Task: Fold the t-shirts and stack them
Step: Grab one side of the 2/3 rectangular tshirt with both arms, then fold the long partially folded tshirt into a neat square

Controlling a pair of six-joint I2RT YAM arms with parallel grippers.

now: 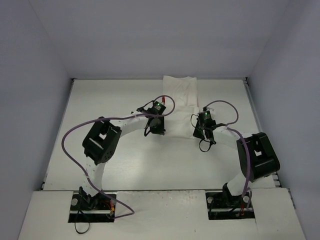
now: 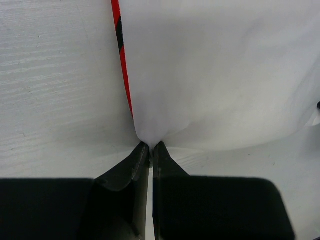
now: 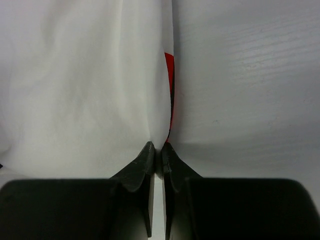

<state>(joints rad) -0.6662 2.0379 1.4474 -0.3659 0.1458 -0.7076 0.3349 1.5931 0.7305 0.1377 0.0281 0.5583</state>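
The white t-shirt (image 1: 179, 97) lies in a narrow folded strip from the table's back edge toward the middle, between my two grippers. A bright red print shows at its side edges. My left gripper (image 1: 157, 121) is shut on the shirt's near left corner; in the left wrist view the cloth (image 2: 210, 75) bunches into the closed tips (image 2: 150, 146), with a red edge of print (image 2: 122, 55) beside it. My right gripper (image 1: 204, 125) is shut on the near right corner; the cloth (image 3: 85, 85) is pinched at the tips (image 3: 157, 149), a sliver of red print (image 3: 170, 85) showing.
The white table (image 1: 120, 95) is boxed in by grey walls at the back and both sides. Purple cables loop from both arms. The arm bases stand at the near edge.
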